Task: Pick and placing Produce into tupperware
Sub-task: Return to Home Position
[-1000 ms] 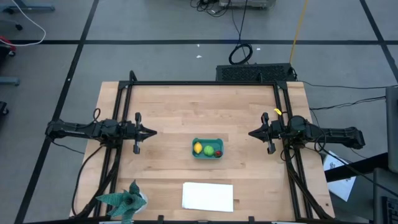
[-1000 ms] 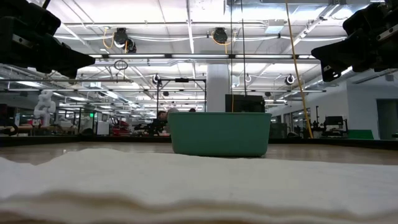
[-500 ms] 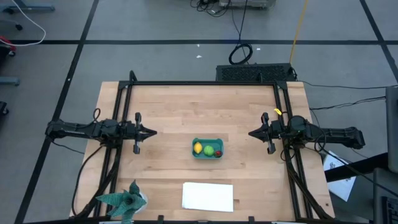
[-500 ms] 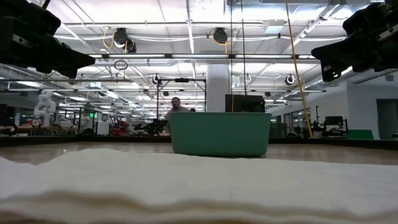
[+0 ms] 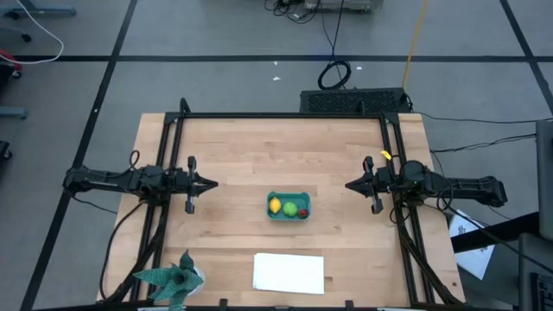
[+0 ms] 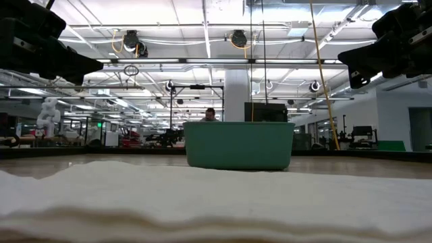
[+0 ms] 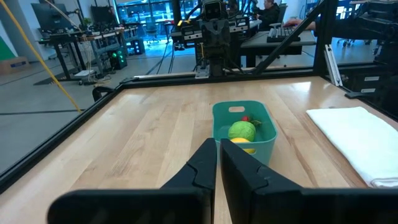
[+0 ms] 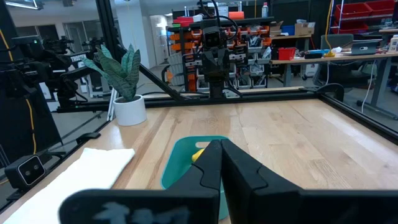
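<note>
The teal-blue tupperware (image 5: 288,206) stands at the table's middle, toward the near edge. In it lie the yellow lemon (image 5: 275,206), the round green fruit (image 5: 290,207) and the tiny red one (image 5: 303,212). The left wrist view shows the tupperware (image 7: 242,135) with the green fruit (image 7: 242,130) on top. My left gripper (image 5: 214,182) is shut and hangs at the table's left side, pointing at the tub. My right gripper (image 5: 348,185) is shut at the table's right side, also pointing at the tub (image 8: 186,165). Neither touches anything.
A flat white sheet (image 5: 289,273) lies at the near edge, in front of the tub. A teal spiky leafy object (image 5: 173,280) stands at the near left corner. A black frame runs along the table's left, right and far sides. Bare wood lies between each gripper and the tub.
Neither arm nor any fruit has moved. Only a person far back in the room, seen in the low view behind the tub, has walked toward the right.
</note>
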